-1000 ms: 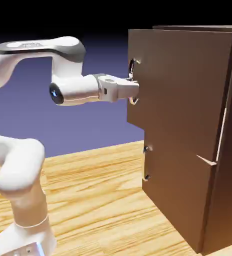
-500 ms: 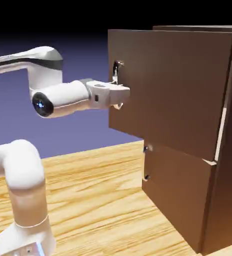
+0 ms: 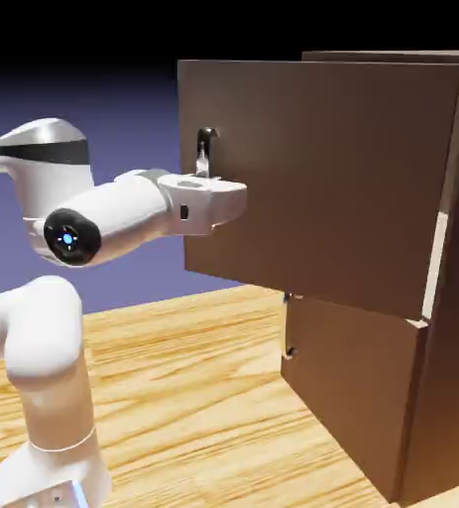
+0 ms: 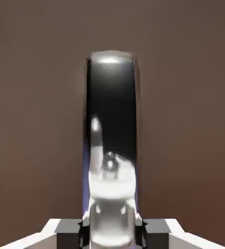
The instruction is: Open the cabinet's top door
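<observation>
Top door swung out from the cabinet, its handle in the claw's grip

The top door (image 3: 312, 179) stands well open on the cabinet (image 3: 456, 248), its free edge reaching out from the cabinet toward the exterior view's left, above the cabinet's lower door (image 3: 352, 377), which sits at the cabinet's front. The claw (image 4: 112, 233) is clenched on the curved, shiny metal handle (image 4: 112, 107) near the top door's free edge — one fingertip on each side of it, in the hand view. The white arm (image 3: 50, 337) rises from the exterior view's lower left, apart from the cabinet, and bends over toward the top door. The cabinet stands on a light wooden worktop (image 3: 193, 397) — a strip of pale light shows beside the cabinet's edge, near the top door's lower corner.
</observation>
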{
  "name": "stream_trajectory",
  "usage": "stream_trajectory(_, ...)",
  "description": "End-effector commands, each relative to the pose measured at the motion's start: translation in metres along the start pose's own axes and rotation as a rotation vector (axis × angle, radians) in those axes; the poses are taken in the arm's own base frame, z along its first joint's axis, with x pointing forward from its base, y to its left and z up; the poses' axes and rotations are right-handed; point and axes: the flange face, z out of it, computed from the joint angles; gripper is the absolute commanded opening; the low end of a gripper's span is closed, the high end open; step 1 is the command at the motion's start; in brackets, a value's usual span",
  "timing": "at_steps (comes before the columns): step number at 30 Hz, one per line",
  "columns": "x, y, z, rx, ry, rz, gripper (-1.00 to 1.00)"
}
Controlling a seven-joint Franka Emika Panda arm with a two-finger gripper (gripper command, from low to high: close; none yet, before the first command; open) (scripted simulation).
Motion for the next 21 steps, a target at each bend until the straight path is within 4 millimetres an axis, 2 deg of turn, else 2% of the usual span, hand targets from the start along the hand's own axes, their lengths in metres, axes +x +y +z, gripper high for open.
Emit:
stream_trajectory(1, 0.002, 0.002, -0.007, 0.013, -0.013, 0.000, -1.00)
stream_trajectory(9, 0.027, 0.027, -0.068, 0.147, -0.147, 0.000, -1.00)
stream_trajectory(15, 0.056, 0.056, -0.117, 0.270, -0.271, 0.000, -1.00)
stream_trajectory(21, 0.087, 0.087, -0.154, 0.380, -0.381, 0.000, -1.00)
